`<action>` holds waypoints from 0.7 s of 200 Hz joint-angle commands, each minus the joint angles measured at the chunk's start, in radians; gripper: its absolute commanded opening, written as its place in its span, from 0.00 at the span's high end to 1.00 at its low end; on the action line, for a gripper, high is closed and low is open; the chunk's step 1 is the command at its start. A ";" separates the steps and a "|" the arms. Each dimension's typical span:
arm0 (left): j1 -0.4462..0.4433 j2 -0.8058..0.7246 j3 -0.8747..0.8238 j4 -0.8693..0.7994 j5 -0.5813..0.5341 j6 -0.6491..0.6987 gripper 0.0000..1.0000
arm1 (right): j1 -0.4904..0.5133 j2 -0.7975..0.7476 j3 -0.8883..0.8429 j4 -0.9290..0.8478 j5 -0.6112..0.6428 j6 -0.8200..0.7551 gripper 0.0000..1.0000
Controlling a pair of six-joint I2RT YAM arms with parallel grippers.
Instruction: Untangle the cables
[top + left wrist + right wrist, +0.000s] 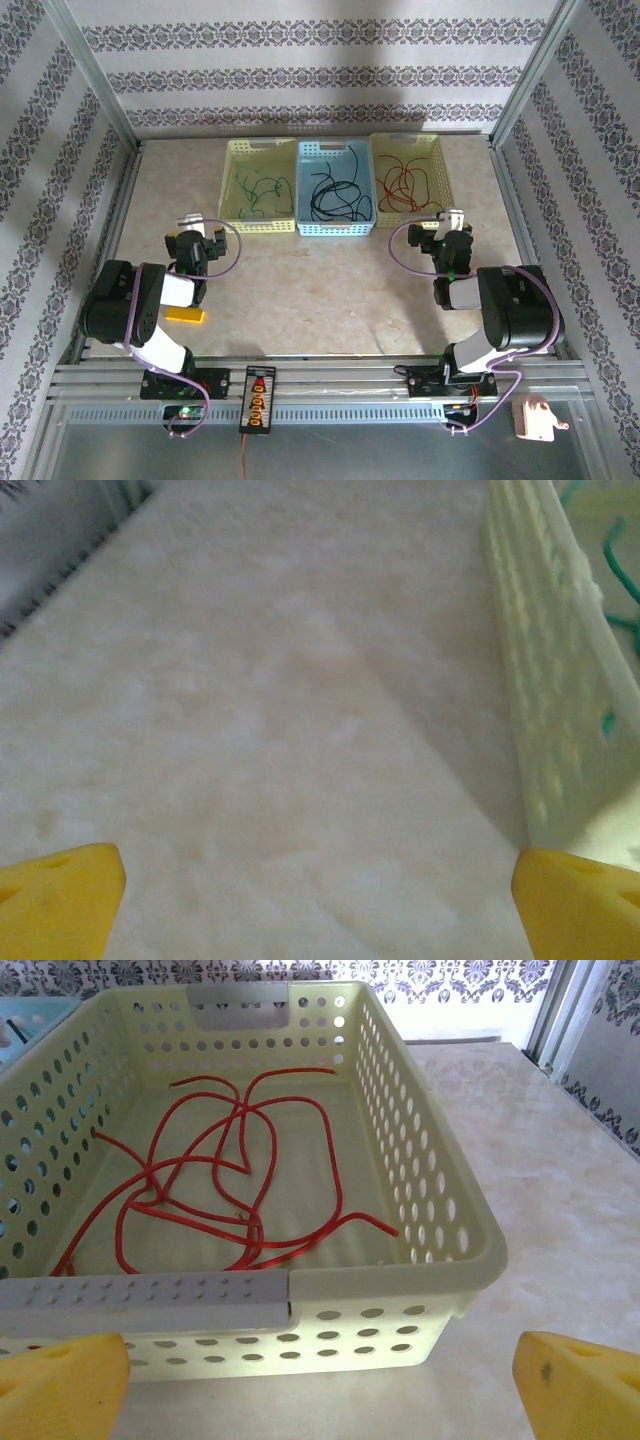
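Tabletop [320, 290] of pale marbled stone carries three perforated baskets in a row along its far side: left basket [262, 227], blue basket [335, 229] and right basket [447, 185]. The left arm [130, 305] and right arm [510, 305] sit folded near the front edge. The left pincer [203, 232] hangs low over bare stone just beside the left basket's near corner, its yellow tips spread wide and holding nothing. The right pincer [452, 222] faces the right basket's near wall, likewise spread wide and empty. The cables lie sorted by colour: green cables [258, 190] in the left basket, black cables [335, 195] in the blue one, red cables [405, 185] in the right one. The job looks far from finished. A small yellow block [185, 315] lies by the left arm.

The red strands loop over each other, so a pull on one loop could cinch a crossing tight or drag the light basket along. A tip could also snag in the wall holes.

I cannot tell whether those crossings are knots or plain overlaps, how many red strands there are, or what the yellow block is. The left wrist view is blurred, with the green strands cut off at its edge
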 commanded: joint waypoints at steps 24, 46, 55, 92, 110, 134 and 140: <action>0.024 0.018 0.014 0.141 0.077 0.018 0.01 | -0.002 0.003 0.036 -0.005 0.030 0.025 0.02; 0.024 0.013 0.021 0.118 0.074 0.014 0.01 | 0.001 0.004 0.040 -0.011 0.027 0.022 0.02; 0.024 0.005 0.023 0.097 0.076 0.012 0.01 | 0.005 0.003 0.040 -0.011 0.031 0.017 0.02; 0.024 0.008 0.023 0.102 0.075 0.012 0.01 | 0.008 0.003 0.076 -0.060 -0.052 -0.017 0.02; 0.024 0.006 0.025 0.094 0.075 0.011 0.01 | 0.002 0.003 0.078 -0.064 -0.066 -0.016 0.02; 0.024 0.007 0.026 0.096 0.074 0.012 0.01 | -0.007 0.003 0.085 -0.072 -0.082 -0.010 0.02; 0.024 0.008 0.026 0.098 0.074 0.012 0.01 | -0.007 0.004 0.083 -0.072 -0.082 -0.011 0.02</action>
